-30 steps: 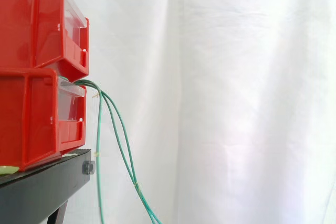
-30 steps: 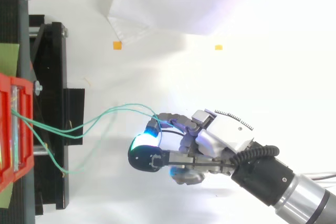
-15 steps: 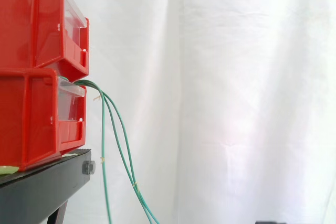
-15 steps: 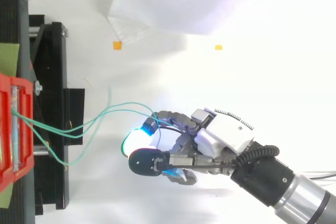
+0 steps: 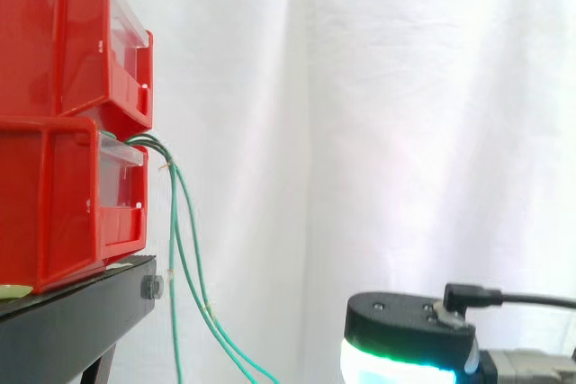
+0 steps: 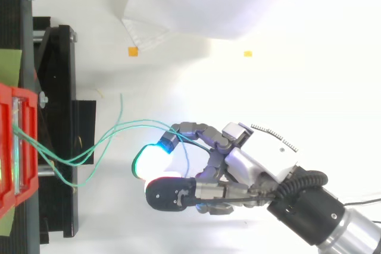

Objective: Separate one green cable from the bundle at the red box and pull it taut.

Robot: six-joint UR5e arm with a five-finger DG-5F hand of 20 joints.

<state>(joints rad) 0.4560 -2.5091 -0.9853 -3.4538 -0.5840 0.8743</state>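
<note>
At the front edge of the black stand (image 5: 81, 317), the green cables (image 5: 173, 222) come out of the lower red bin (image 5: 54, 204) and hang down in slack curves. In the top view two of them run across to the hand (image 6: 256, 159). Its fingers are curled around these cables, just behind the glowing fingertips (image 6: 167, 144).

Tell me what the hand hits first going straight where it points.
Probably the green cables, slung between the hand and the black stand; past them, the stand. Heights are hard to judge.
</note>
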